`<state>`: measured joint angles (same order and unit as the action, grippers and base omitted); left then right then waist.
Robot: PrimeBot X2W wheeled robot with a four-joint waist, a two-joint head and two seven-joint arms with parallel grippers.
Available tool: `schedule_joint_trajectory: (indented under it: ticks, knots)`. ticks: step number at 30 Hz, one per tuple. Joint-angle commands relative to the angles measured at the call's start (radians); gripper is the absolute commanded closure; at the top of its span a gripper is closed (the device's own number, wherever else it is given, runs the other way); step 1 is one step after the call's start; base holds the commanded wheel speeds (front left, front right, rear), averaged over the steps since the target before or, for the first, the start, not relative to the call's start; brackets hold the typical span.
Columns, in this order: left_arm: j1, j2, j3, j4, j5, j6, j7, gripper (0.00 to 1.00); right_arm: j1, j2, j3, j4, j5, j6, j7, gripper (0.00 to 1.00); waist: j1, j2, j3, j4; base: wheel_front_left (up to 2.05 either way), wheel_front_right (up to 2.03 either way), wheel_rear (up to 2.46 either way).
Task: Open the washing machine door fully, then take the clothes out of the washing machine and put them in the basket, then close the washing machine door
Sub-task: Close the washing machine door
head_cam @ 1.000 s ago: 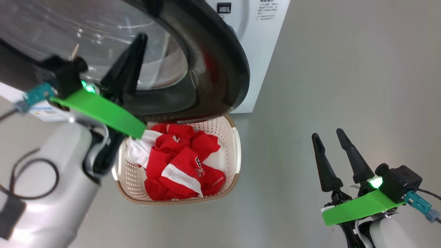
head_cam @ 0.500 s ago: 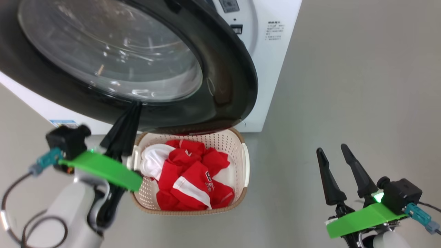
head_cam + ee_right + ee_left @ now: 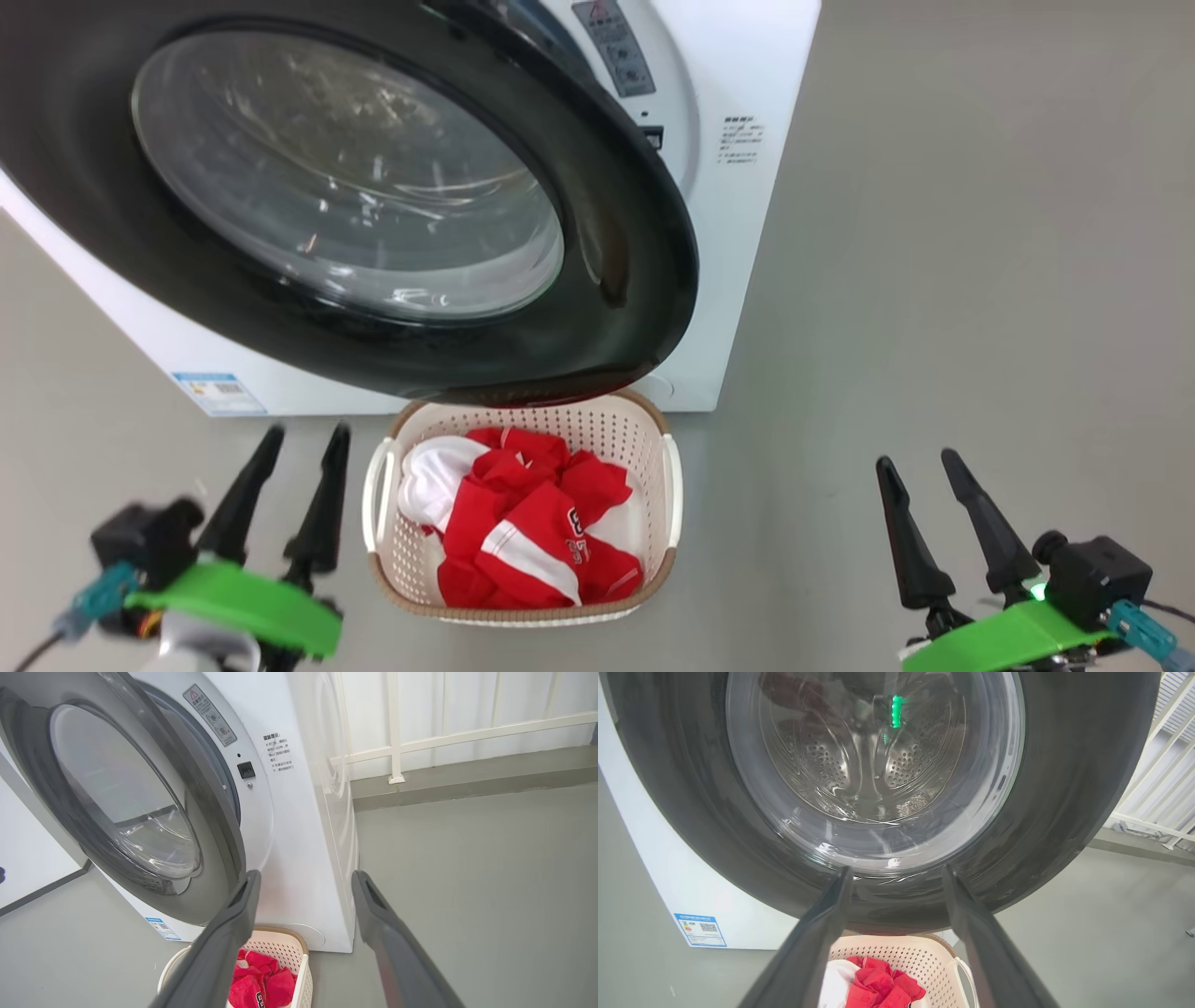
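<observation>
Large round washing machine door point(image 3: 355, 196), with a wide glossy black rim and a bulging clear glass window, stands ajar. Its free right edge is swung off the front panel, leaving the small black latch slot point(image 3: 246, 770) exposed. The perforated steel drum point(image 3: 859, 765) shows through the glass.

The big white front-loading washing machine point(image 3: 747, 233) stands on a grey floor point(image 3: 934, 280).

The small cream perforated plastic basket point(image 3: 523, 611), with a brown woven-look rim and white side handles, sits on the floor just before the machine, its far rim under the door's lower edge.

The bright red and white clothes point(image 3: 523, 541) lie bundled inside the basket, a printed number partly showing.

The left gripper point(image 3: 307, 430) is just left of the basket, fingers spread, holding nothing. The right gripper point(image 3: 917, 458) is well right of the basket over bare floor, fingers likewise apart and empty.
</observation>
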<state>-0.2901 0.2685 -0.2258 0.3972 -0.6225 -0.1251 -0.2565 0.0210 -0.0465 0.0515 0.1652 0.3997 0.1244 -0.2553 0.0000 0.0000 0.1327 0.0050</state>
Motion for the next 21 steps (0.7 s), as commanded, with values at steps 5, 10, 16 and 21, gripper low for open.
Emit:
schedule_joint_trajectory:
  ticks: [5,10,16,21]
  knots:
    - [0.088,0.009,0.113,-0.05,0.052,-0.006,-0.005,0.0,0.03,-0.004,0.005,-0.026,-0.01,0.006,-0.006,0.0,0.0,0.0,-0.035,-0.023,0.0,0.0,0.0]
    - [0.15,-0.002,0.159,-0.07,0.09,-0.006,-0.005,0.0,0.056,-0.004,-0.006,-0.03,-0.008,0.006,-0.006,0.0,0.0,0.0,-0.048,-0.031,0.0,0.0,0.0]
    - [0.215,-0.023,0.238,-0.108,0.141,-0.006,-0.005,0.0,0.082,-0.004,-0.018,-0.035,-0.009,0.006,-0.006,0.0,0.0,0.0,-0.063,-0.04,0.0,0.0,0.0]
    - [0.28,-0.046,0.291,-0.144,0.187,-0.006,-0.005,0.0,0.104,-0.004,-0.035,-0.04,-0.008,0.006,-0.006,0.0,0.0,0.0,-0.078,-0.047,0.0,0.0,0.0]
